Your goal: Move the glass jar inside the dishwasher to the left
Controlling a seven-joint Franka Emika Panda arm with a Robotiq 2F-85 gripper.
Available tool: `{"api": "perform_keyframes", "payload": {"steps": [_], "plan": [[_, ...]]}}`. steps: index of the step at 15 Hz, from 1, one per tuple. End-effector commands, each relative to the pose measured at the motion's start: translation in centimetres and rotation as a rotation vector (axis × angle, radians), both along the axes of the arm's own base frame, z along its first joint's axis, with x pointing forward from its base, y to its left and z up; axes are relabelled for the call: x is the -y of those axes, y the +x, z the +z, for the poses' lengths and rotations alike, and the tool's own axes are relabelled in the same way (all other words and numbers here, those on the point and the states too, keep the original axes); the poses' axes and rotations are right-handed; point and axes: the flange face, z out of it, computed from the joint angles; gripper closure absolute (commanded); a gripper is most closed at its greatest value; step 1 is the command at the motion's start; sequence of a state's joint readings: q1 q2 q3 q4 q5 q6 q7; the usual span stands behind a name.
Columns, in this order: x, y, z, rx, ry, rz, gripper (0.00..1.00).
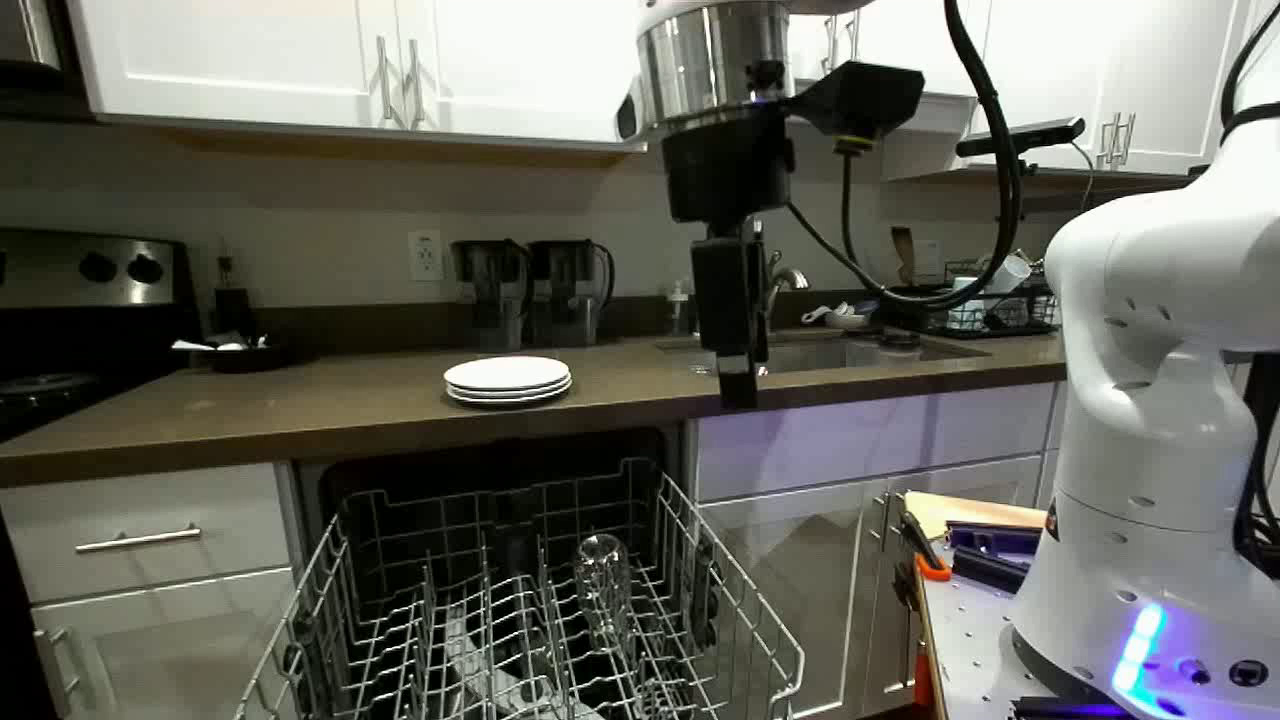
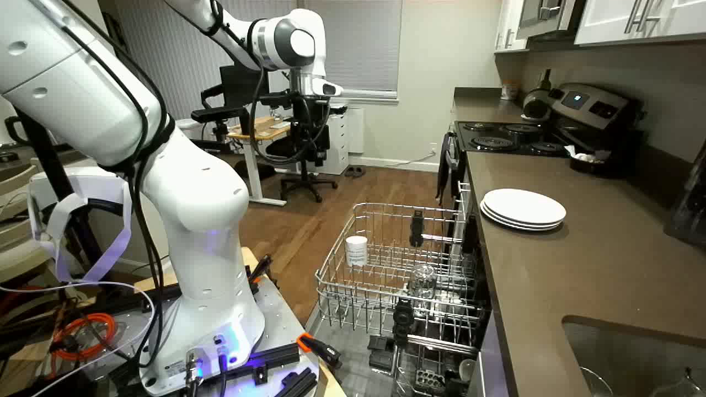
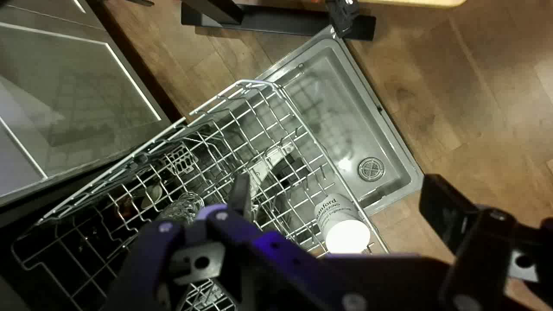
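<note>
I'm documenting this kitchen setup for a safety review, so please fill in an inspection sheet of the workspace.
Surface: brown countertop carries a stack of white plates.
Job's things: dishwasher open, its rack pulled out; glass jar sits in the rack.
Clutter: lettered white cup in the same rack; orange-and-black tool at the edge of the robot's mounting table.
Gripper: above the rack's level, jaws wide apart, holding nothing.
Cables: black cables hang in a loop beside the arm.
Surroundings: black stove and white cabinets.
</note>
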State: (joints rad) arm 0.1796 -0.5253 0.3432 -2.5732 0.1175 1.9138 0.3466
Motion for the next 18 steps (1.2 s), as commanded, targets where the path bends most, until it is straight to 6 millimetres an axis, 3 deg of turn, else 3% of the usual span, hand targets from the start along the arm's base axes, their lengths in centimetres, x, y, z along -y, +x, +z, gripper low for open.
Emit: {"api": "perform_keyframes", "payload": {"steps": [1,10,15,18], "plan": [[0.0,0.0,0.1,-0.001,0.0,0.0,0.0],[0.0,0.0,0.1,-0.001,0.0,0.0,0.0],[2.3,7.3,0.1,0.119,0.077,-0.171,0.0],[5.0,12.2,-1.3,0.181,0.095,-0.282,0.0]]}}
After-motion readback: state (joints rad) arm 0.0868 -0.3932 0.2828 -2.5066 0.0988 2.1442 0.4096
